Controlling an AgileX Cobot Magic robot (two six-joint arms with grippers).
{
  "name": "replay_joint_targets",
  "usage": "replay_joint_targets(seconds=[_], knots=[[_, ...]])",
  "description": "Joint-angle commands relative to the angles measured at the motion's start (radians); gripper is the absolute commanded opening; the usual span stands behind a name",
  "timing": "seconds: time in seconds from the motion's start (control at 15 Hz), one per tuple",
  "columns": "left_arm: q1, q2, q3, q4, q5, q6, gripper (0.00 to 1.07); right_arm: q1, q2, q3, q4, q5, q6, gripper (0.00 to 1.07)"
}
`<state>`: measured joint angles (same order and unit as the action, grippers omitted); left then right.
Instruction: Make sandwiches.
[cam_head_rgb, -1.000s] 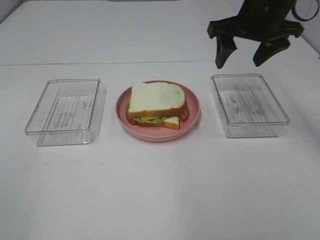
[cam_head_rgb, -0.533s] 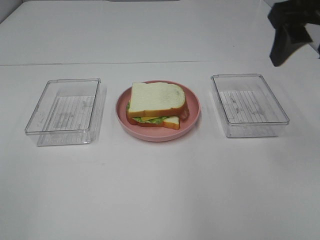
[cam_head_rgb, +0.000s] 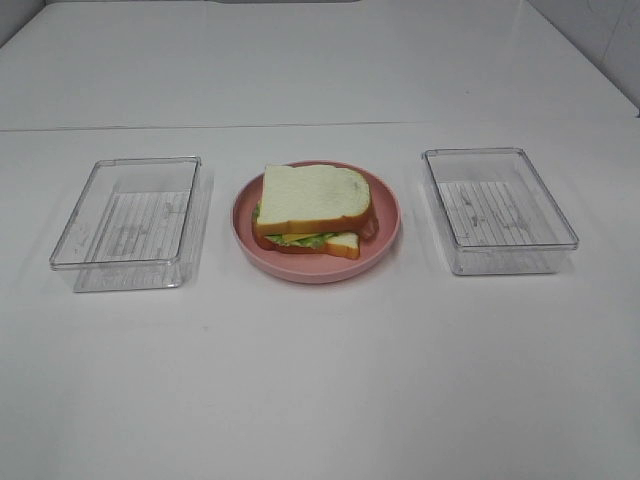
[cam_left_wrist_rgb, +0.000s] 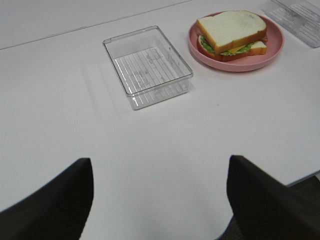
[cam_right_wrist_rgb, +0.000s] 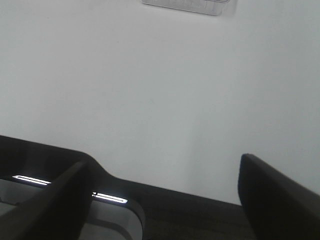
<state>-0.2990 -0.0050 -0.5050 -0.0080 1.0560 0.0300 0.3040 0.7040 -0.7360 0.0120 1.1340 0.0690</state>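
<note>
Sandwich (cam_head_rgb: 315, 212) sits assembled on plate (cam_head_rgb: 385, 245), well ahead of spread, empty left gripper (cam_left_wrist_rgb: 160, 200). Right gripper (cam_right_wrist_rgb: 165, 200) likewise spread, empty. Judgement: done; keep both clear.

Legible text, labels, brands, numbers, signs: none found in any view, whether on the table surface, the containers, the plate or the food.

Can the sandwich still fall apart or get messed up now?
Maybe. The top bread slice sits askew over the bottom slice, so a bump to the plate could slide it off. Lettuce and cheese stick out at the edge and might slip out. Both grippers are open and far from it, so nothing is steadying the stack.
</note>
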Motion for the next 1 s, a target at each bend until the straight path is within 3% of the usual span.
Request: replay_joint_targets(seconds=[0.07, 0.13, 0.4, 1.0], knots=[[-0.003, -0.021, 0.006, -0.003, -0.01, -0.003, 0.71, 0.001, -0.189, 0.1, -0.002, -0.008, -0.087, 0.76], [-0.003, -0.021, 0.006, -0.003, -0.01, -0.003, 0.71, 0.001, -0.341, 0.174, 0.007, -0.014, -0.12, 0.76], [-0.003, -0.021, 0.006, -0.003, -0.01, -0.003, 0.71, 0.001, -0.521, 0.22, 0.054, -0.068, -0.146, 0.75], [-0.003, -0.021, 0.006, -0.003, -0.01, -0.004, 0.71, 0.001, -0.562, 0.231, 0.057, -0.072, -0.145, 0.75]])
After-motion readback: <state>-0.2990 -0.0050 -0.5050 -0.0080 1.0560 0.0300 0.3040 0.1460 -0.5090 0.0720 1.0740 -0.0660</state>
